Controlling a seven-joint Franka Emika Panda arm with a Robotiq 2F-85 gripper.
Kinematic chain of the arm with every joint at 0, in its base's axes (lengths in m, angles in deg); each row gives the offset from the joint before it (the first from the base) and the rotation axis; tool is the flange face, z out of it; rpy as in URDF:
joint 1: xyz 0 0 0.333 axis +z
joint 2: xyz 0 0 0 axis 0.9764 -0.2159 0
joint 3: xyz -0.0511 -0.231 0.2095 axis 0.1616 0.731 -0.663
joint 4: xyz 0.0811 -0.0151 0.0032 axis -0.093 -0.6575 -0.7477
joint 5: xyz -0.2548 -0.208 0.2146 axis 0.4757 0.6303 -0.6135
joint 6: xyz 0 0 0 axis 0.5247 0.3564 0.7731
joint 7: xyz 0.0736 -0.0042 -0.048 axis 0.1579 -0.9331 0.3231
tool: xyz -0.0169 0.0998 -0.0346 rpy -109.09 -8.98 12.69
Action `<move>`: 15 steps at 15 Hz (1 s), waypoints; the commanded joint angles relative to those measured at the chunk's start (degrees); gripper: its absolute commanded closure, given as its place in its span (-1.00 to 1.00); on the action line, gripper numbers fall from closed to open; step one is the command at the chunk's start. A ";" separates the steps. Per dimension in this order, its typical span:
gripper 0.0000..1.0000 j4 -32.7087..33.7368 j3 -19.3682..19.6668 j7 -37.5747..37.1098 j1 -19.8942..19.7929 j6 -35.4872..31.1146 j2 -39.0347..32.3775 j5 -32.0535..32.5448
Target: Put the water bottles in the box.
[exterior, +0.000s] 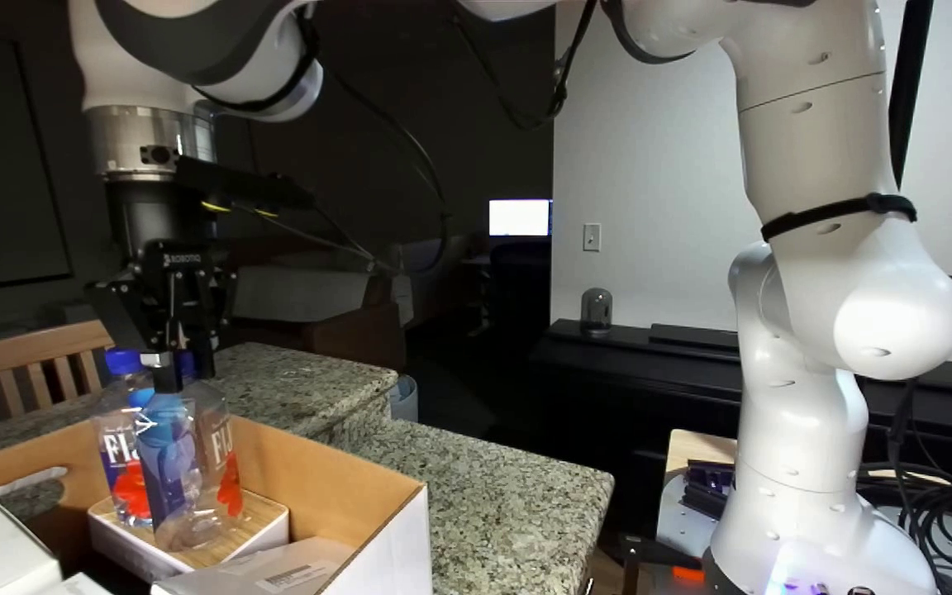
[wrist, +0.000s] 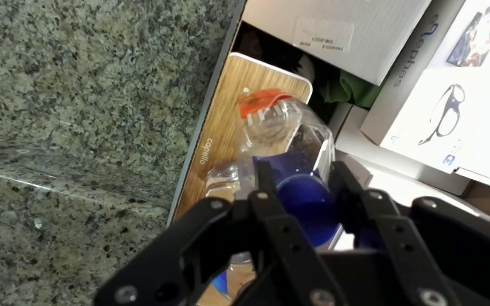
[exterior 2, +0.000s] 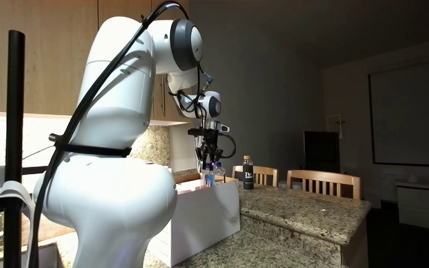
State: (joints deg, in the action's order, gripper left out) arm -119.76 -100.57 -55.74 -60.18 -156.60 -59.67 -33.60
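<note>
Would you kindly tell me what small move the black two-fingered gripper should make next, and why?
Probably ease the gripper further open: it appears to be opening around the blue cap of a clear plastic bottle that is inside the large tan-and-white cardboard carton, apparently resting on a flat wood-topped white box beside the other clear bottle.

My gripper (wrist: 302, 174) is matt black, dotted with shiny metal screw heads (wrist: 126, 294). The water bottles (exterior: 195, 463) are clear, glossy plastic with smooth blue caps (wrist: 306, 204). The box (exterior: 344, 483) shows dull tan cardboard inside and a smooth white face outside; in it, a case (wrist: 226, 123) has a wood-grain top. The counter (wrist: 92, 97) looks like speckled stone with a faint gloss, the chairs (exterior 2: 322, 175) like smooth wood. My white arm shell (exterior: 815, 149) is glossy; my wrist collar (exterior: 149, 136) is shiny metal.
</note>
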 commanded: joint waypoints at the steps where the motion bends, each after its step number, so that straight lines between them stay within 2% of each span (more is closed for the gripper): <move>1: -0.31 1.49 -0.18 -0.29 0.20 0.59 -0.86 0.73; 6: -0.94 1.70 -0.33 -1.17 0.78 0.99 0.20 1.21; 9: -1.00 0.81 -0.28 -1.67 0.99 0.62 2.31 1.38; 15: -1.00 -5.52 0.86 -2.89 -1.24 2.19 14.33 0.46</move>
State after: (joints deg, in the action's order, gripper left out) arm -118.98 -100.12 -56.44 -59.79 -155.56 -53.68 -33.51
